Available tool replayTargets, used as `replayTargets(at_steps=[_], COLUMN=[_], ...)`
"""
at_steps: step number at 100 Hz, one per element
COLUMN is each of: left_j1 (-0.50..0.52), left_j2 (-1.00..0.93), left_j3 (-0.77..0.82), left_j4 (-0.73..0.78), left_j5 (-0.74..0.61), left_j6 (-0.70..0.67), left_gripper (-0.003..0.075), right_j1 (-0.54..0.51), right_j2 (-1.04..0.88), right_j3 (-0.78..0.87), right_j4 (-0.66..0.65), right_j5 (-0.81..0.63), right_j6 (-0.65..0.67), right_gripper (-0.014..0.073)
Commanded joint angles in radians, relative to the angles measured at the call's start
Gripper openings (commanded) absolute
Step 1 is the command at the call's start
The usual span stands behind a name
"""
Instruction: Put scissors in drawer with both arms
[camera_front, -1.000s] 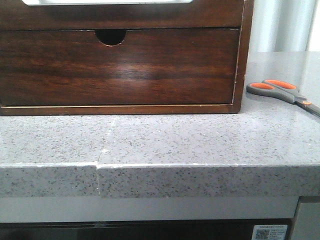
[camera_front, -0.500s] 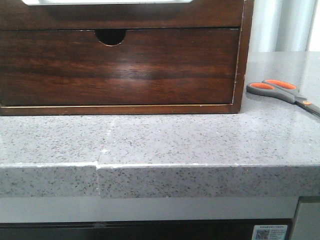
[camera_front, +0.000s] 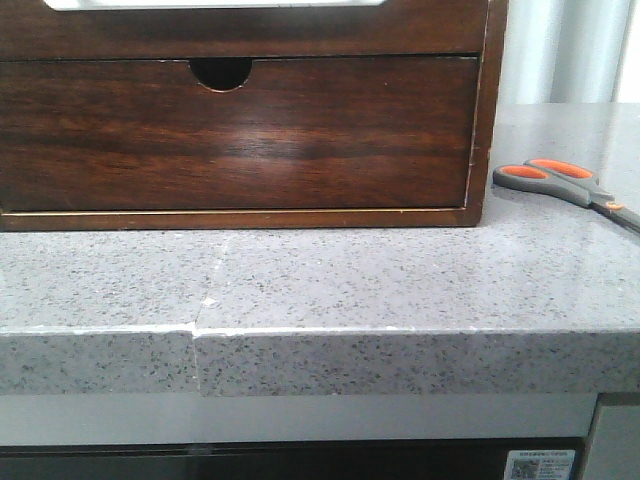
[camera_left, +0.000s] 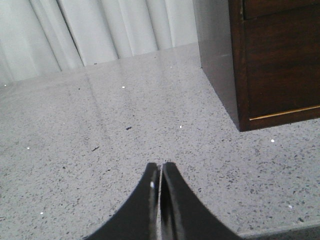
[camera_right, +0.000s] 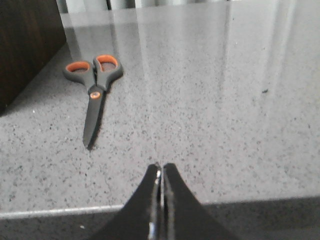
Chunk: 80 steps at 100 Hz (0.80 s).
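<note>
**While lying out on the counter, not yet put away**

Find the scissors (camera_front: 565, 180) (camera_right: 92, 92) flat on the grey stone counter (camera_front: 330, 280), just right of the wooden cabinet (camera_front: 488, 110), handles nearest it, blades pointing away. Note the cabinet's side wall between them and the drawer (camera_front: 430, 28), seen above the notched lower drawer (camera_front: 240, 135). See the right gripper (camera_right: 161, 172) pressed shut, empty, near the scissors. See the left gripper (camera_left: 160, 172) likewise shut and empty, off the cabinet's other side.
</note>
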Motion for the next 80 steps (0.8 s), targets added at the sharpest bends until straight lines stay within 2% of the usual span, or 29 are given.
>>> replayTargets(at_steps=[1,16,30,52,64,80], left_j1=[0.004,0.004,0.004,0.004,0.004,0.004], left_j2=[-0.027,-0.027,-0.027,-0.027,-0.027,-0.027], left_j3=[0.020,0.020,0.020,0.020,0.016,-0.022], left_j4=[-0.010,-0.010,-0.019,-0.018,-0.021,-0.146], left_j5=[-0.090,-0.101,-0.171,-0.336,-0.406,-0.401], left_j6=[-0.006,-0.006,-0.006,-0.006,-0.019,-0.050], left_gripper=[-0.0022,-0.0022,-0.0022,-0.0022,-0.0022,-0.0022], right_j1=[-0.006,-0.006,-0.006,-0.006,-0.006,-0.006], right_j2=[-0.016,-0.016,-0.016,-0.016,-0.016,-0.001], right_j3=[0.030,0.030,0.030,0.030,0.024,-0.026], right_j4=[0.000,0.000,0.000,0.000,0.000,0.000], right_j5=[-0.099,-0.114,-0.132,-0.369,-0.350,-0.254], right_j6=[-0.007,-0.007,-0.007,-0.007,-0.007,-0.007], right_gripper=[-0.0041,-0.0041,-0.0041,-0.0041,-0.0041,-0.0041])
